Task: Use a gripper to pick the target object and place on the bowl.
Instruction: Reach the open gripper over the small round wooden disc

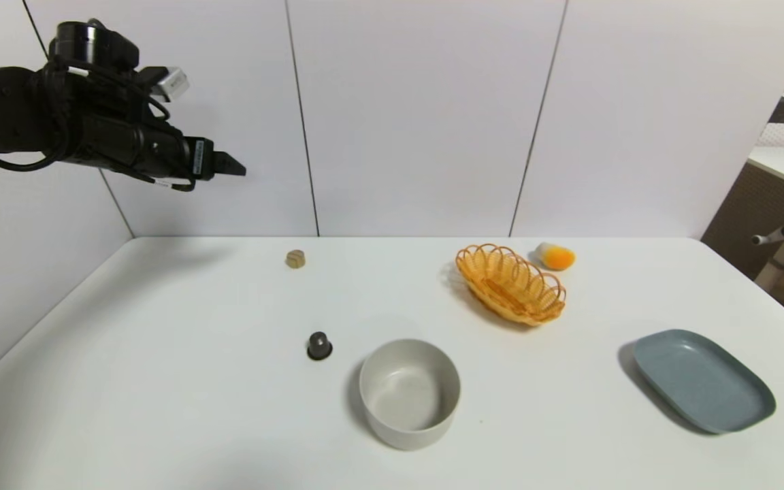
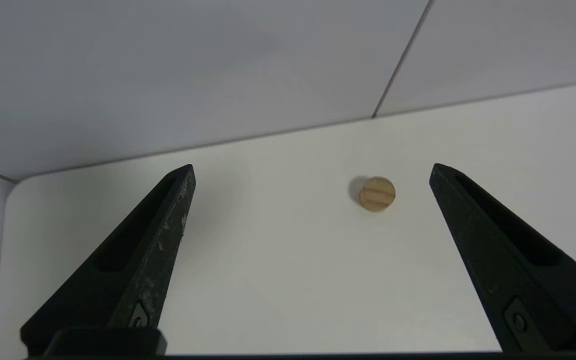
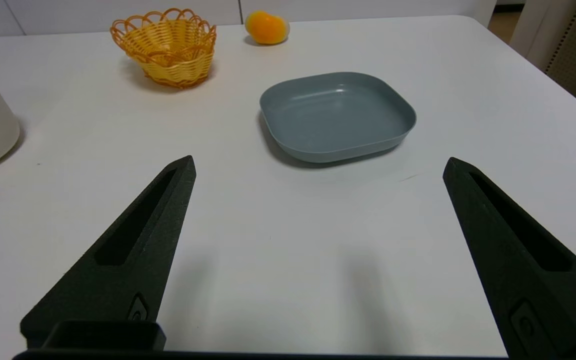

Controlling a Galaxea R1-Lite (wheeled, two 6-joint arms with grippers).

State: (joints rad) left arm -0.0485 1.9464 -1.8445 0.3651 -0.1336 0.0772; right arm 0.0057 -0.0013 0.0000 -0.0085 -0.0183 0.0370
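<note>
Head view first: the left tool (image 1: 229, 165) hangs high above the counter's (image 1: 160, 381) far-left part, well apart from everything on it. The target object (image 1: 295, 258) — a stubby tan wooden cylinder — sits untouched at about 11 o'clock from the bowl (image 1: 410, 393), near the back wall. The bowl, matte beige-grey with straight, deep sides, stands empty near the front edge, so by the look of it nothing of the task is done yet: approach, grasp, carry and drop all remain. A small dark grey capsule (image 1: 319, 346) stands just beside the bowl at 10 o'clock; an orange woven basket (image 1: 511, 284) lies at 1 o'clock, an orange-and-white rounded object (image 1: 555, 256) just behind it, and a smooth blue-grey plate (image 1: 704, 389) at 3 o'clock.

Left wrist view: the left tool (image 2: 313, 172) is spread wide and holds nothing; the target object (image 2: 377, 194) shows its round grooved face between the fingers, well ahead of them.

Right wrist view: the right tool (image 3: 318, 165) is likewise released and empty — low over bare counter, the plate (image 3: 338, 117) ahead of it.
</note>
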